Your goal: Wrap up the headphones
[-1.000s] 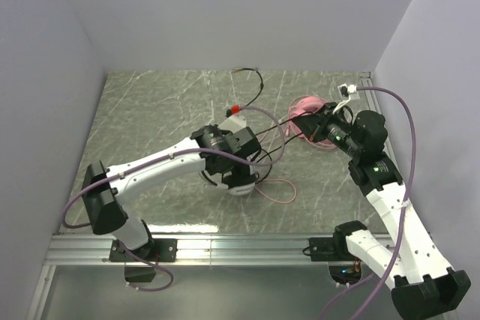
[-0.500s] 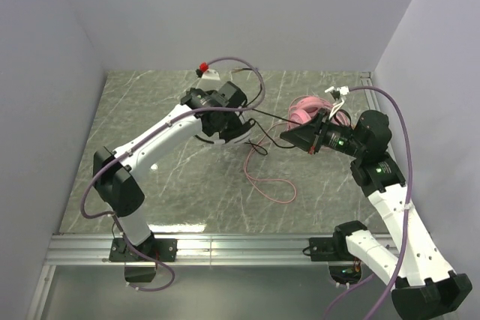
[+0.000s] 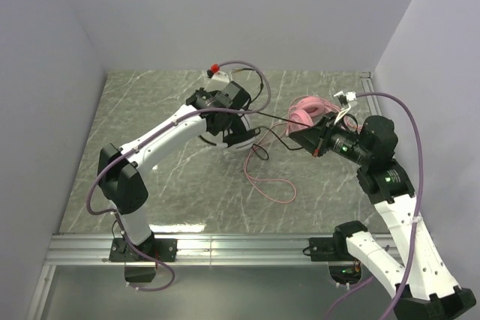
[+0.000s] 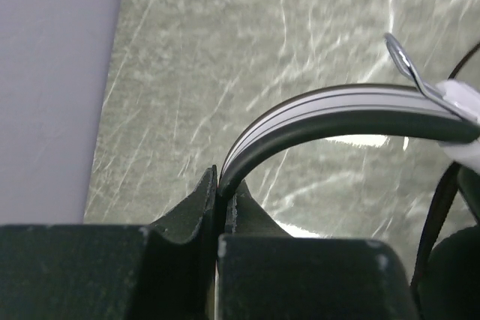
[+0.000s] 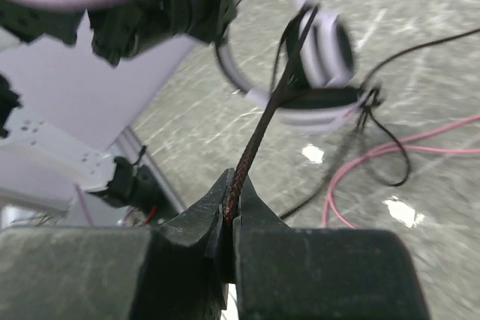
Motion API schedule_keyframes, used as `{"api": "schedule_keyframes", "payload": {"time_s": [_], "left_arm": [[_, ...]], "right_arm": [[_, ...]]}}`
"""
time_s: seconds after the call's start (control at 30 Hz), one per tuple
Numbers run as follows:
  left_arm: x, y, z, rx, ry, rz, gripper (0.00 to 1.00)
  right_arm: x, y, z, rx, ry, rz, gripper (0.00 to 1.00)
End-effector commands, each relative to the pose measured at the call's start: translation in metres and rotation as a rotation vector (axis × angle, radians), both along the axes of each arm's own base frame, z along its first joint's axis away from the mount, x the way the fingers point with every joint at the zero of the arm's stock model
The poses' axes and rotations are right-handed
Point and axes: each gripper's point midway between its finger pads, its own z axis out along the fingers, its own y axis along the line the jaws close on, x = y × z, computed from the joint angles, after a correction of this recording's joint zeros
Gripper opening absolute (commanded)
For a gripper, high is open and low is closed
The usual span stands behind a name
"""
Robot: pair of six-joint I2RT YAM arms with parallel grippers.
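Observation:
The black and white headphones (image 3: pixel 238 139) hang above the middle of the table, a white ear cup (image 5: pixel 330 46) showing in the right wrist view. My left gripper (image 4: pixel 221 185) is shut on their striped headband (image 4: pixel 337 110). In the top view the left gripper (image 3: pixel 225 121) sits over the headset. The black braided cable (image 5: pixel 259 136) runs from the headset to my right gripper (image 5: pixel 231 211), which is shut on it. The right gripper (image 3: pixel 298 137) is just right of the headset. The pink headphones (image 3: pixel 311 109) lie behind it, and their pink cable (image 3: pixel 271 183) loops on the table.
The black cable's far end (image 3: pixel 255 76) lies near the back wall. A metal rail (image 3: pixel 225 243) runs along the table's near edge. Grey walls close off the left, back and right sides. Purple hoses arch over both arms.
My left arm has carried the black and white headset from the table's middle toward the back, then slightly right. The right gripper has stayed about where it was with the black cable in it.

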Motion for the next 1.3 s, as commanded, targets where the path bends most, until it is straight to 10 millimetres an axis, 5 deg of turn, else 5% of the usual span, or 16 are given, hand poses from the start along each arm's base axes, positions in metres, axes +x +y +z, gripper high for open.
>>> {"api": "schedule_keyframes", "payload": {"time_s": [0.0,0.1,0.2,0.37,0.5,0.7,0.97,1.13,1.27], "left_arm": [[-0.003,0.027,0.011,0.056,-0.041,0.053,0.00],[-0.007,0.029,0.007,0.079,-0.007,0.050,0.00],[-0.010,0.013,0.002,0.013,0.068,-0.053,0.00],[-0.015,0.020,0.010,0.041,0.057,-0.085,0.00],[-0.019,0.034,0.019,0.115,0.062,-0.047,0.00],[-0.025,-0.003,0.026,-0.074,0.128,-0.265,0.00],[-0.033,0.012,0.023,0.002,0.184,-0.225,0.00],[-0.040,-0.013,0.030,-0.143,0.222,-0.328,0.00],[-0.037,0.000,0.032,-0.077,0.201,-0.276,0.00]], "right_arm": [[-0.010,-0.015,0.056,0.000,-0.195,-0.076,0.00],[-0.018,-0.013,0.068,-0.036,-0.218,-0.034,0.00],[-0.014,-0.022,0.063,-0.083,-0.238,-0.089,0.00],[-0.020,-0.021,0.055,-0.110,-0.221,-0.053,0.00],[-0.010,-0.035,0.051,-0.179,-0.209,-0.145,0.00],[0.006,-0.039,0.031,-0.213,-0.202,-0.192,0.00],[0.015,-0.040,0.017,-0.257,-0.177,-0.207,0.00],[0.021,-0.037,0.011,-0.253,-0.181,-0.212,0.00],[0.026,-0.036,0.005,-0.265,-0.155,-0.212,0.00]]}}
